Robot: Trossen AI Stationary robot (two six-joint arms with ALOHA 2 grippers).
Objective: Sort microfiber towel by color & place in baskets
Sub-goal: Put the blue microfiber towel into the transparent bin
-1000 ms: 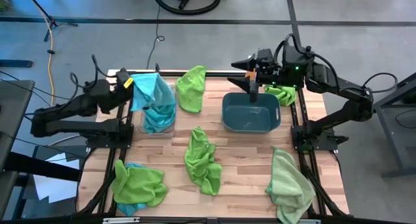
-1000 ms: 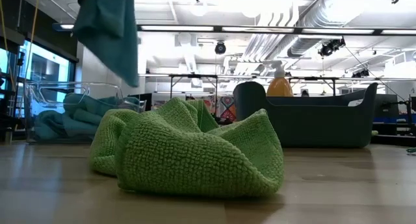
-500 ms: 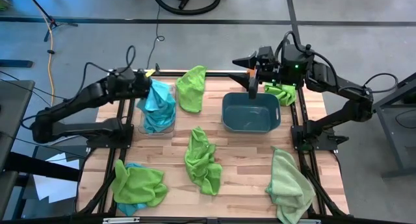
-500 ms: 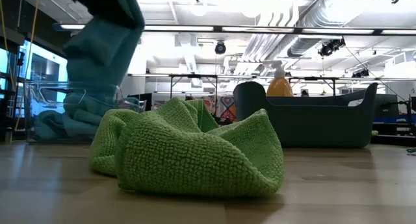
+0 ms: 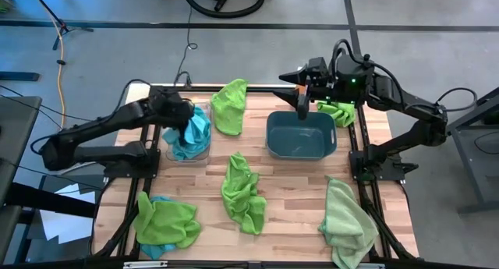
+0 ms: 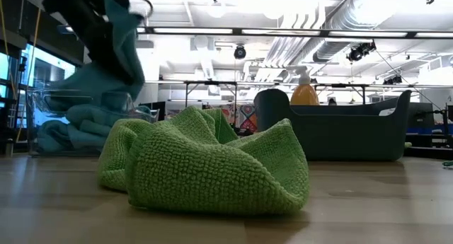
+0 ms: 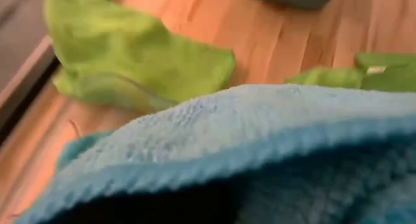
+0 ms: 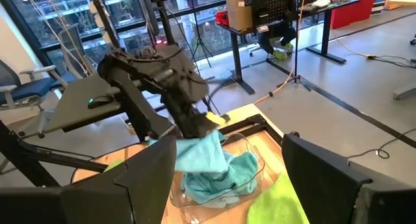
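Over the clear bin, lowering a blue towel

Over the clear bin at the table's far left, my left gripper hangs with a blue towel draping from it into the bin. I cannot see my fingers past the cloth, which fills most of my wrist view, so I cannot tell for certain how they stand; the towel hanging from them suggests they are clenched on it. To do this well, I should go low enough that the bulk of the cloth rests on the blue towels already inside, keep centred between the walls, and let go only when no corner trails over the rim. After that I should lift straight up, so the pile does not snag and come with me.

From the low view the towel hangs in a soft dark-teal fold above the bin, whose see-through walls show crumpled blue cloth within. It is thick, nubby microfibre, limp and quick to bunch.

My right gripper waits at the far rim of the teal tub, fingers spread and holding nothing. Green towels lie about the wood table: one beside the clear bin, one mid-table, one near right, a small one beyond the tub. At the near left a green towel lies over a blue one
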